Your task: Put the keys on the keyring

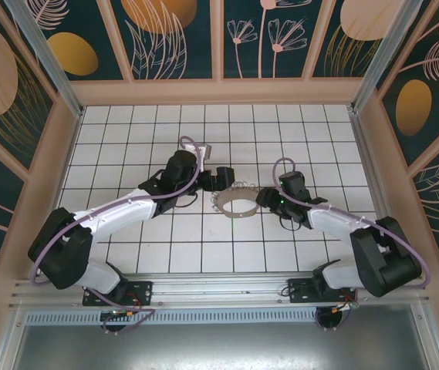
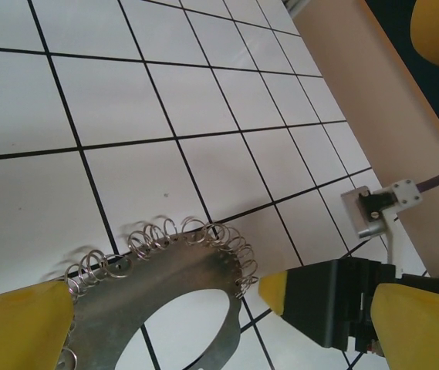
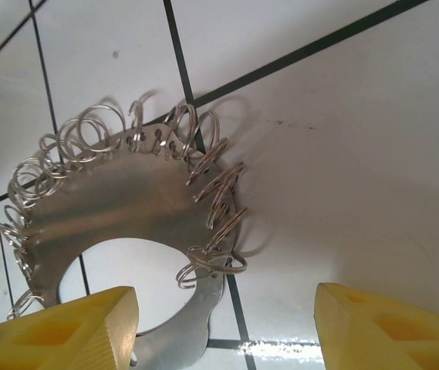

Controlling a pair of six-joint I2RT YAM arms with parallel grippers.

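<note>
From the near edge of the white, black-gridded table (image 1: pixel 126 254) the two arms stretched inward, their ends close together at its middle. In the top view the left gripper (image 1: pixel 217 182) and the right gripper (image 1: pixel 265 197) flanked the keyring (image 1: pixel 234 217), which appeared there only as a large, thin silvery-grey metal loop with a bumpy rim. The wrist cameras gave what that view could not: a flat metal band around a round opening, its outer edge threaded with many small wire loops (image 3: pixel 88 131). In the right wrist view the right gripper's yellow fingers (image 3: pixel 389 327) stood apart and clamped nothing. The band's lower end lay between them, close by the left-hand one, but whether it touched could not be told. In the left wrist view the left gripper's jaws stood wide apart and gripped nothing. One yellow finger (image 2: pixel 18 324) overlapped the band's edge, and the right gripper's yellow tip sat just beside the opposite edge. Past that tip a small pale metal bracket (image 2: pixel 373 208) showed, and behind it the beige wall (image 2: pixel 373 92).
</note>
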